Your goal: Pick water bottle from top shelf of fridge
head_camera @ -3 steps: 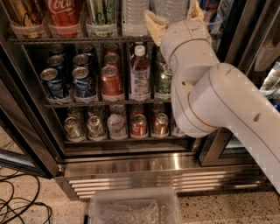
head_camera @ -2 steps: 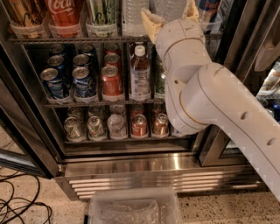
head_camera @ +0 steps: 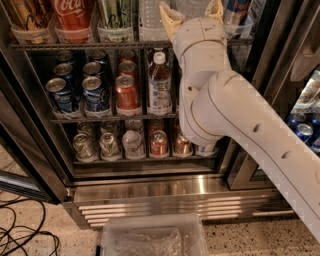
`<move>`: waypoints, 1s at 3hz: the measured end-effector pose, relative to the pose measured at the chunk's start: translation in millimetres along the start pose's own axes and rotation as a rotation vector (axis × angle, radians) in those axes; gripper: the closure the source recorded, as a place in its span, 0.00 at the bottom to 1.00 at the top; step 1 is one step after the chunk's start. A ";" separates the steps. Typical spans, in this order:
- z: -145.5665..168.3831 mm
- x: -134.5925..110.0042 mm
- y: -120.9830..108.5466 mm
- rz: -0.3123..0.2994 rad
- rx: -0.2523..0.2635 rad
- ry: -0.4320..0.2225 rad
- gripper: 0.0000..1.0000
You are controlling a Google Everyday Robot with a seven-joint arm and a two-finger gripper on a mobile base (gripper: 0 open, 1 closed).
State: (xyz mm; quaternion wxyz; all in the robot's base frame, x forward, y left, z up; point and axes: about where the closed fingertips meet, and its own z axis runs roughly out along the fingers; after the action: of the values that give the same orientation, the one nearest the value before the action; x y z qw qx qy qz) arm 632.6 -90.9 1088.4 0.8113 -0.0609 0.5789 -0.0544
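Observation:
The fridge (head_camera: pixel 150 187) stands open in front of me, with a steel frame and wire racks. On the top shelf (head_camera: pixel 75 46) clear holders carry tall drinks. The lower part of a clear ribbed water bottle (head_camera: pixel 149 20) shows there; its cap is out of view. My gripper (head_camera: pixel 191 12) is at the top shelf, just right of that bottle. Its tan fingers (head_camera: pixel 167 19) are spread apart, with a second clear container between them. I cannot tell whether they touch it. My white arm hides the right side of the racks.
The middle rack holds blue and red cans (head_camera: pixel 95 92) and a brown-drink bottle (head_camera: pixel 159 82). The lower rack holds short cans (head_camera: pixel 135 142). A clear plastic bin (head_camera: pixel 152 240) sits on the floor in front. Cables (head_camera: pixel 20 235) lie at the left. Blue cans (head_camera: pixel 302 130) show behind the right door.
My arm has shifted a little to the left and the gripper has moved up toward the top shelf. The drinks have not moved.

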 end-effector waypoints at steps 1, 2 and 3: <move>0.1 0.0 -1.2 -0.001 0.007 -0.001 0.31; 10.0 5.0 -10.4 -0.010 0.051 0.004 0.32; 18.7 10.2 -21.0 -0.019 0.088 0.011 0.32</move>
State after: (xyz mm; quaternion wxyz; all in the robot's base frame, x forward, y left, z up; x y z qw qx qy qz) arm 653.2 -112.6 1088.3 0.8095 -0.0302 0.5798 -0.0879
